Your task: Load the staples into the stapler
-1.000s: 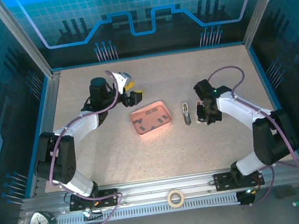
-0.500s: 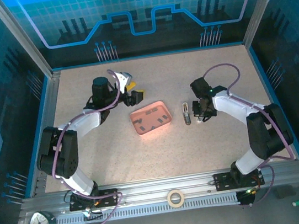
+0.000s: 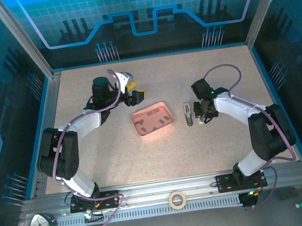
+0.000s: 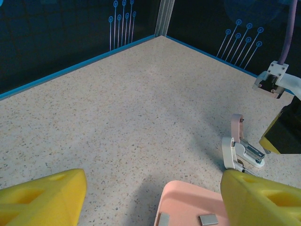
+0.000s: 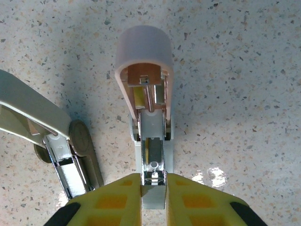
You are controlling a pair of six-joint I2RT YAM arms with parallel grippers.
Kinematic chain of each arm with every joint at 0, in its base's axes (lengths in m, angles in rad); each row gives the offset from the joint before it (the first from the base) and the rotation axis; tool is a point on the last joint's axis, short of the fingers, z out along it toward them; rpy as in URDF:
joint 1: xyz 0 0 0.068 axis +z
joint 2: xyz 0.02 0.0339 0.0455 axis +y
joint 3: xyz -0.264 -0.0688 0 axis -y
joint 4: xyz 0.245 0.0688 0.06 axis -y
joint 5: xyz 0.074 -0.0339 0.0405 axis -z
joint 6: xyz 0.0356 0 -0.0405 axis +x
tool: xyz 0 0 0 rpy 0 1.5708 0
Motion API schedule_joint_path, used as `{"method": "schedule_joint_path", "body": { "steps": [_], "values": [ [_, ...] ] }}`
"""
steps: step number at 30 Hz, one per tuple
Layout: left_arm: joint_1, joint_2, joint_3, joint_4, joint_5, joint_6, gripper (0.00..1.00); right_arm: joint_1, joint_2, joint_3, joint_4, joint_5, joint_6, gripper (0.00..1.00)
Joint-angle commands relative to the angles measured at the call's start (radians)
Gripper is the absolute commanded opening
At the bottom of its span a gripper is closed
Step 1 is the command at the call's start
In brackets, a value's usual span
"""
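While the speckled table [image 3: 118,157] spans the middle of the top view, the left arm [image 3: 79,126] curves up its left side and the right arm [image 3: 241,112] up its right.

Left gripper [image 3: 134,96]: upper left of centre, just off the upper left corner of the salmon-pink tray [image 3: 148,109]. The jaws are wide apart with nothing between them. In the left wrist view its yellow fingers [image 4: 42,200] sit in the bottom corners.

Right gripper [image 3: 201,112]: right of centre, well apart from the tray. The right wrist view shows it clamped narrow on a staple strip at the stapler [image 5: 145,94]. Both yellow pads pinch the grey strip at the near end of the metal channel at the bottom edge, and the pink cover is swung open toward the top of the frame.

In the way: a second stapler [image 3: 188,114], white and grey, lies between the tray and the right gripper. In the right wrist view it is at lower left, just beside the first one and not touching it.

Staples [image 3: 153,121]: dark grey strips lying loose in the tray at frame centre.

View differences:
- The top view shows several strips, but the grip is too small to read there.
- The left wrist view shows two strips at the bottom edge and a pink cover standing up at right.
- The right wrist view shows the open channel.
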Motion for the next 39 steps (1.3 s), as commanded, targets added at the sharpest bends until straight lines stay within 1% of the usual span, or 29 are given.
{"method": "schedule_joint_path", "body": {
  "steps": [1, 8, 18, 30, 39],
  "values": [
    [0.005, -0.009, 0.019, 0.012, 0.01, -0.003, 0.76, 0.009, 0.024, -0.002, 0.026, 0.021, -0.022, 0.18],
    [0.006, 0.003, 0.032, 0.011, 0.008, 0.0, 0.76, 0.011, 0.067, 0.026, 0.013, 0.019, -0.04, 0.18],
    [0.005, 0.005, 0.036, 0.006, 0.007, 0.001, 0.76, 0.011, 0.069, 0.002, 0.039, 0.024, -0.037, 0.18],
    [0.006, 0.006, 0.04, -0.003, 0.005, 0.006, 0.76, 0.011, 0.051, -0.004, 0.053, 0.06, -0.049, 0.17],
    [0.006, 0.008, 0.04, -0.001, 0.007, 0.005, 0.76, 0.013, 0.042, -0.038, 0.066, 0.035, -0.035, 0.17]
  ]
}}
